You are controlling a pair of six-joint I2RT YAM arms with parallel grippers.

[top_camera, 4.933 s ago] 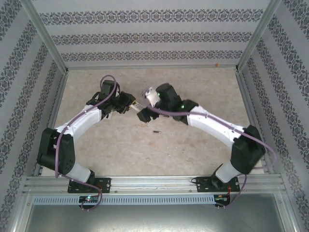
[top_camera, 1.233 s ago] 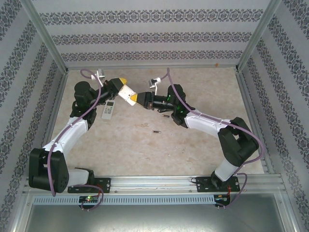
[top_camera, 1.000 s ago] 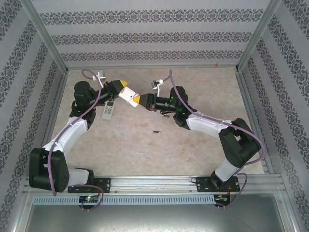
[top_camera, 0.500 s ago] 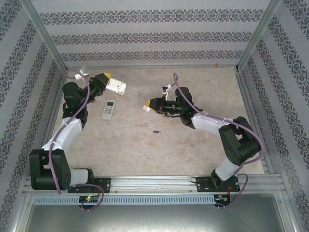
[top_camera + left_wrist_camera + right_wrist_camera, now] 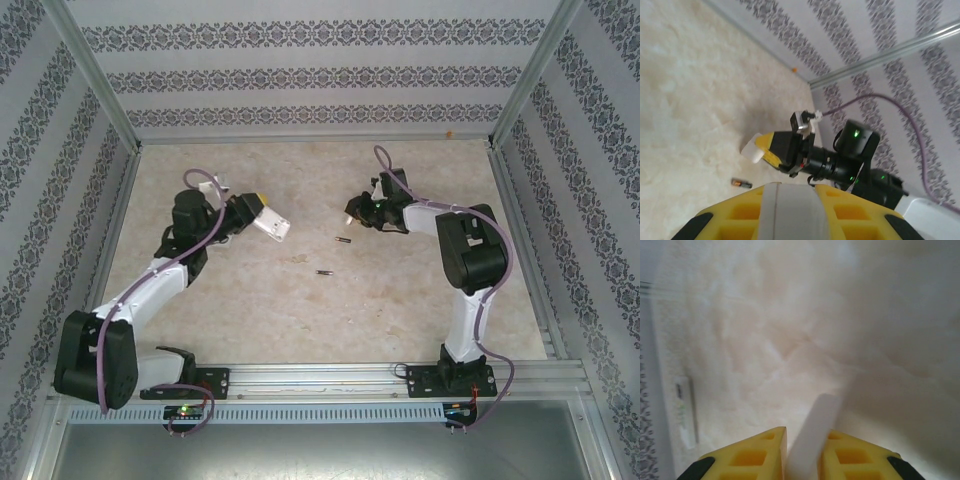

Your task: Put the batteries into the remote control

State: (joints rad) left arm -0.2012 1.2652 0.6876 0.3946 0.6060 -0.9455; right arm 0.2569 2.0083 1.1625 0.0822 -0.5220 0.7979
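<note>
My left gripper [image 5: 260,214] is shut on a white remote control [image 5: 272,227], held above the table at middle left; in the left wrist view the remote [image 5: 787,210] sits between my yellow fingers. My right gripper [image 5: 355,210] hovers right of centre, shut on a thin white flat piece [image 5: 820,415], which also shows in the left wrist view [image 5: 751,151]. Two batteries lie on the table: one battery [image 5: 343,239] just below the right gripper, the other battery [image 5: 323,272] nearer. The first battery [image 5: 741,183] appears dark with an orange end.
A second white remote [image 5: 685,412] lies flat on the table near the left wall. Patterned walls and metal frame rails [image 5: 100,110] enclose the beige table [image 5: 300,320]. The right arm [image 5: 465,250] is folded back at the right side.
The left gripper has carried the remote from the far left back toward the centre and nearer. The right gripper has drawn back to the right with the white piece, its arm folding up.
</note>
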